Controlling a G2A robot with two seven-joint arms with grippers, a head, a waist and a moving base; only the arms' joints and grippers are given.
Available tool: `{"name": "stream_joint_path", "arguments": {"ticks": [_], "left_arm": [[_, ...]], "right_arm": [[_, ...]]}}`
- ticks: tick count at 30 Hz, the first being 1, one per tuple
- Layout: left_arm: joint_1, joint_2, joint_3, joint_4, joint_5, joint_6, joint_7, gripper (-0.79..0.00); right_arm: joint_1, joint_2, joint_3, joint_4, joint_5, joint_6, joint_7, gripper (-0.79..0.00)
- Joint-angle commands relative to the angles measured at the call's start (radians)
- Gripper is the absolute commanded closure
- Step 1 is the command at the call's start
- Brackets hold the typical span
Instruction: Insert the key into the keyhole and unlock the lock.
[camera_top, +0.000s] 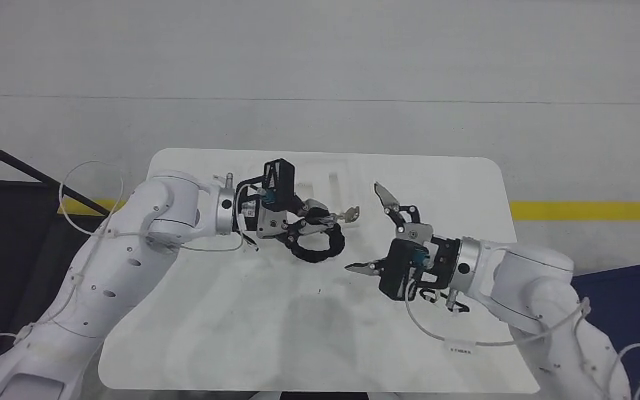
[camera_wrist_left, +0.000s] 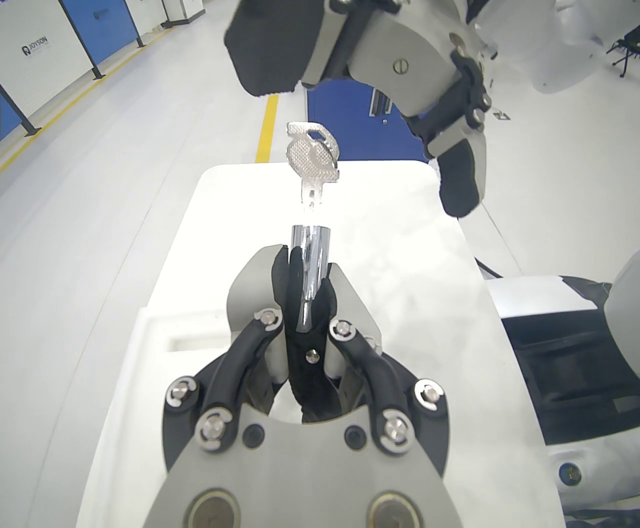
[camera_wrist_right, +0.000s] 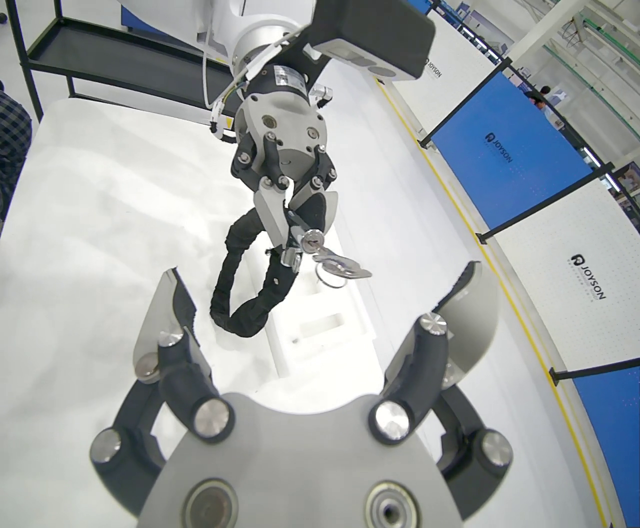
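Sitting in the lock (camera_wrist_left: 311, 250), which is being clamped by the left tool (camera_wrist_left: 307, 280) at frame centre, the key (camera_wrist_left: 312, 157) is being faced by the wide-open, empty right tool (camera_top: 364, 228); it risks being bent by a skewed pinch.

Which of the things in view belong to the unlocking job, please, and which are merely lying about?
For the job:
- lock, held by the left gripper
- key, sitting in the keyhole
- right gripper, open, apart from the key

Lying about:
- white foam tray on the table
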Motion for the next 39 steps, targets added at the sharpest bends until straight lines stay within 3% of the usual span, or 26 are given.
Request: {"name": "stream_joint_path", "arguments": {"ticks": [1, 2, 4, 5, 6, 16, 22, 28, 39], "left_arm": [[-0.002, 0.003, 0.010, -0.014, 0.001, 0.001, -0.016, 0.000], [-0.004, 0.004, 0.014, -0.018, 0.000, 0.001, -0.022, 0.000], [-0.010, 0.007, 0.024, -0.029, -0.001, 0.001, -0.033, 0.000], [-0.014, 0.009, 0.030, -0.033, -0.002, 0.001, -0.036, 0.000], [-0.017, 0.010, 0.036, -0.035, -0.002, 0.001, -0.041, 0.000], [-0.055, 0.026, 0.091, -0.048, -0.041, 0.001, -0.040, 0.000], [-0.078, 0.037, 0.114, -0.048, -0.063, 0.001, -0.031, 0.000], [-0.092, 0.046, 0.130, -0.047, -0.061, 0.001, -0.014, 0.000], [-0.109, 0.053, 0.152, -0.049, -0.034, 0.001, 0.021, 0.000]], "right_arm": [[0.004, 0.003, 0.011, 0.009, 0.028, -0.023, 0.024, -0.785], [0.006, 0.004, 0.015, 0.013, 0.044, -0.032, 0.034, -0.748], [0.012, 0.007, 0.019, 0.018, 0.068, -0.048, 0.053, -0.570], [0.015, 0.007, 0.021, 0.020, 0.080, -0.053, 0.061, -0.431], [0.018, 0.008, 0.021, 0.022, 0.089, -0.056, 0.068, -0.382], [0.028, 0.015, 0.018, 0.012, 0.109, -0.066, 0.095, -0.237], [0.015, 0.019, 0.028, -0.002, 0.108, -0.053, 0.083, 0.000], [-0.014, 0.021, 0.038, 0.001, 0.193, 0.002, 0.093, 0.000], [-0.034, 0.025, 0.036, -0.017, 0.390, 0.108, 0.221, 0.000]]}}
